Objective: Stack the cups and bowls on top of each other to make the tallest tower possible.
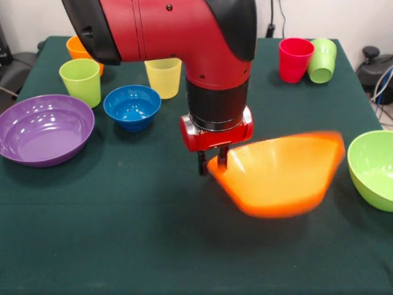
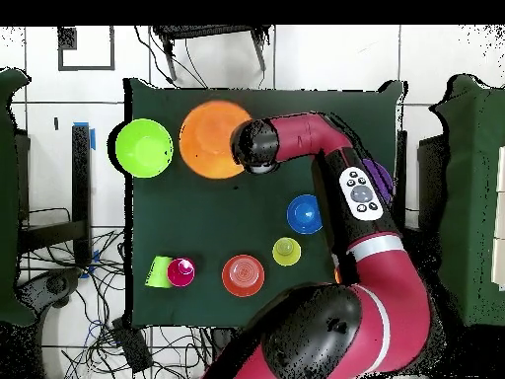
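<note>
Orange bowl (image 1: pixel 282 175) tilted, rim in pincer (image 1: pixel 212 165), no readable writing

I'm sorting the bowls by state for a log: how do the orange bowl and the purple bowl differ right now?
The orange bowl is tilted and off the table, its rim pinched by the gripper; the purple bowl sits upright on the green table, untouched. The orange bowl looks deeper, the purple one wide and shallow. The orange bowl is blurred, so in motion; the purple one is sharp and at rest. Both are round, glossy and empty.
</note>
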